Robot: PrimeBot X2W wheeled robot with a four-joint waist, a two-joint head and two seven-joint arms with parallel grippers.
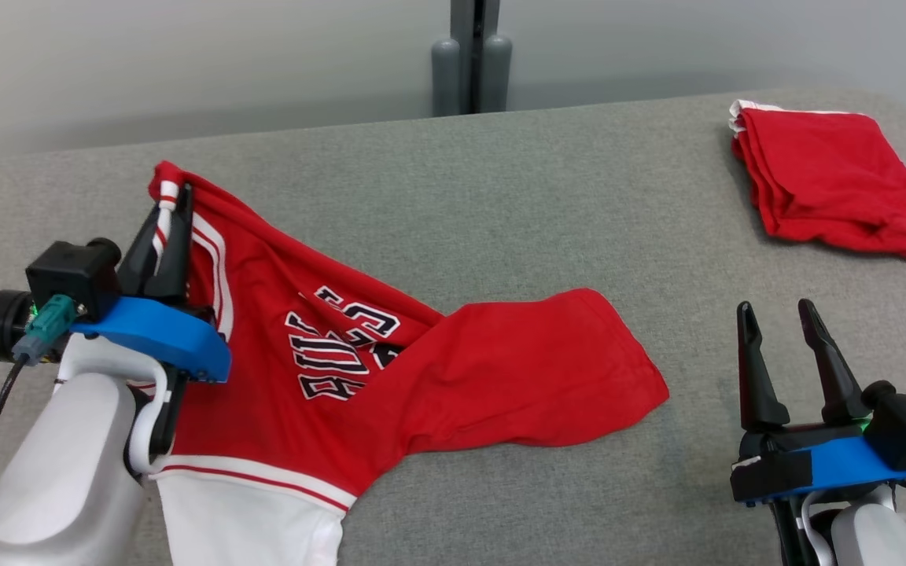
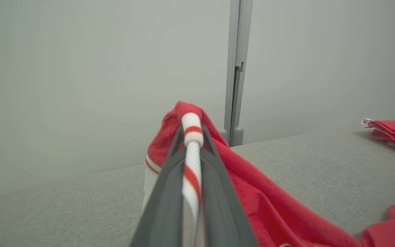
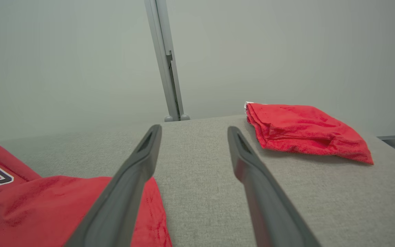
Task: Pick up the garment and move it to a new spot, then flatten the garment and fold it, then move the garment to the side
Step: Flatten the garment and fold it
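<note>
Two red garments lie on one grey fabric-covered table [image 1: 500,173]. One is a red jersey [image 1: 421,377] with white trim and black-and-white lettering, spread across the left and centre of the head view. The other is a folded red cloth garment [image 1: 830,181] with a white edge, at the upper right. There are two grippers, the left gripper [image 1: 172,196] at the left and the right gripper [image 1: 775,308] at the lower right. Each has two long dark fingers [image 1: 756,369], four in all. There are two blue plastic brackets [image 1: 162,334], one on each wrist. Two rounded grey post caps [image 1: 446,75] stand at the top centre.
</note>
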